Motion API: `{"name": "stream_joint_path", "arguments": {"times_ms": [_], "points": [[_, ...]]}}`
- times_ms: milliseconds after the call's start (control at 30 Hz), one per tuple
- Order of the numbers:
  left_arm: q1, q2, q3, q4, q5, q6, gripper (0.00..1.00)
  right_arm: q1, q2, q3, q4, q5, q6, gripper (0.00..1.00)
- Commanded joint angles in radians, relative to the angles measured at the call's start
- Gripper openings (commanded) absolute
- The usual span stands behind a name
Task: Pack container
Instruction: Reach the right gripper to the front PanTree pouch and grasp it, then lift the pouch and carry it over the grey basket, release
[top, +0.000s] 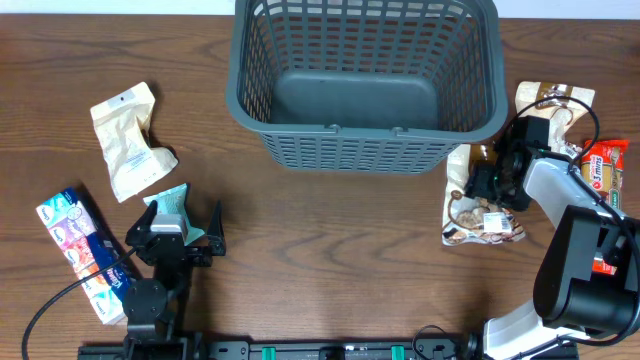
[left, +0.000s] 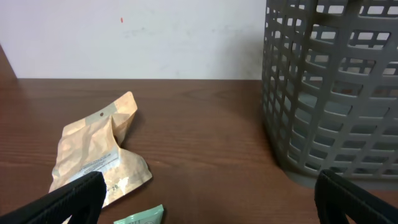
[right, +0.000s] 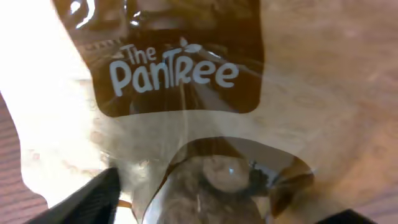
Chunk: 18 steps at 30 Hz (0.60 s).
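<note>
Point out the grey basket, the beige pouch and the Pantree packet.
grey basket (top: 350, 152), overhead, front lattice wall.
beige pouch (top: 128, 140), overhead, middle of its face.
Pantree packet (right: 180, 71), right wrist, brown brand label.

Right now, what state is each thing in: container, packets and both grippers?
container: upright, empty.
left gripper: open, above the teal packet.
right gripper: open, close over the Pantree packet.
teal packet: lying on the table, outside the container.
Pantree packet: lying on the table, outside the container.
beige packet: crumpled, on the table.
</note>
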Motion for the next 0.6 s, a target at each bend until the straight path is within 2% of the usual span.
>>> {"name": "stream_joint_path", "arguments": {"times_ms": [0,67,267,567], "points": [[-0.003,-0.008,-0.023,-0.022,0.000,-0.006,0.99,-0.006,0.034,-0.008,0.002,-0.011,0.005,0.29],[-0.003,-0.008,-0.023,-0.022,0.000,-0.006,0.99,-0.006,0.034,-0.008,0.001,-0.011,0.005,0.17],[-0.003,-0.008,-0.023,-0.022,0.000,-0.006,0.99,-0.006,0.029,-0.003,0.007,-0.018,0.011,0.01],[-0.003,-0.008,-0.023,-0.022,0.000,-0.006,0.99,-0.018,-0.050,0.100,-0.033,-0.048,0.057,0.01]]}}
